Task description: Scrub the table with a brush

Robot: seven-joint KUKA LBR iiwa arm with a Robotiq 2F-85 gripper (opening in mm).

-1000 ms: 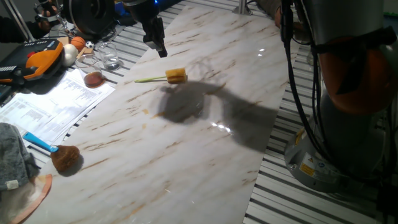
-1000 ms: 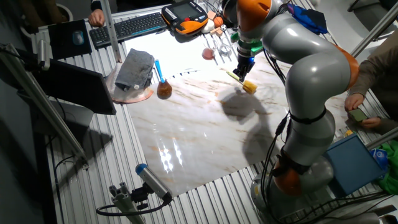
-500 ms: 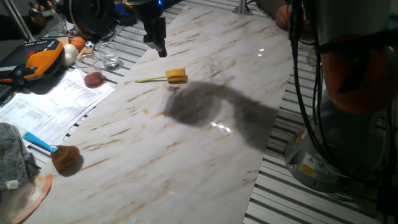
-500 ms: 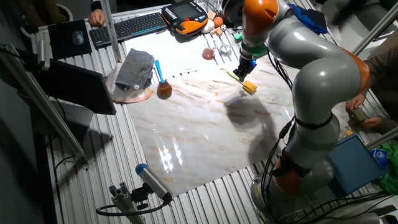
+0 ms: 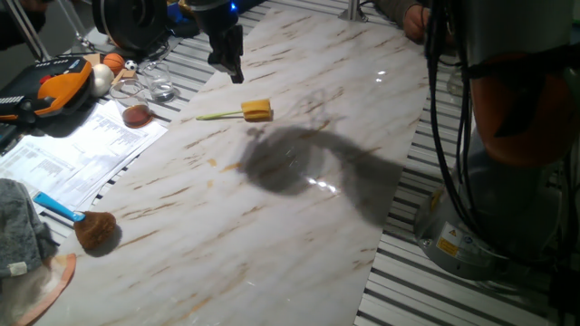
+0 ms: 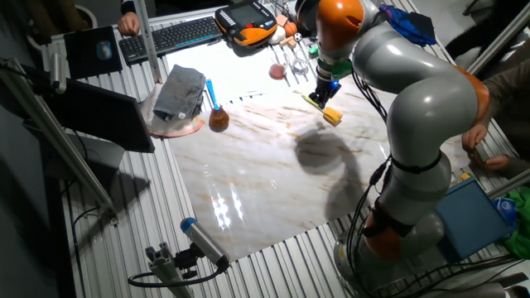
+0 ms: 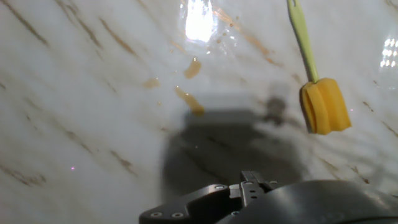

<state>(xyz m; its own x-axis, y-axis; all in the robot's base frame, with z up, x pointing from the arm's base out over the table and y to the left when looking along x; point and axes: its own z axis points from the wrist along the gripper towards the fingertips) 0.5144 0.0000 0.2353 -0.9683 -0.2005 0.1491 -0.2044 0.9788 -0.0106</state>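
**A:** What has changed with the black two-finger pincer (image 5: 228,65)?

**B:** Very little. Over the last second it has stayed up above the far edge of the white marble-look tabletop with tan streaks (image 5: 272,226), only drifting a touch. It holds nothing. Its fingers are pressed together.

**A:** And the small brush with the yellow blocky head and thin pale green stick handle (image 5: 245,112)?

**B:** It has not moved. It lies flat on the marble, below the pincer and a little to one side; in the hand view it shows near the upper right corner (image 7: 318,93), so the hand is not centred over it. I judge the pick-up is yet to come, and no scrubbing has begun.

**A:** Anything in the way?

**B:** Not beside the brush. A clear glass (image 5: 159,81) and a small reddish-brown object (image 5: 136,115) stand off the marble edge near the handle's tip. A fluffy brown brush with a blue handle (image 5: 83,225) lies well apart.
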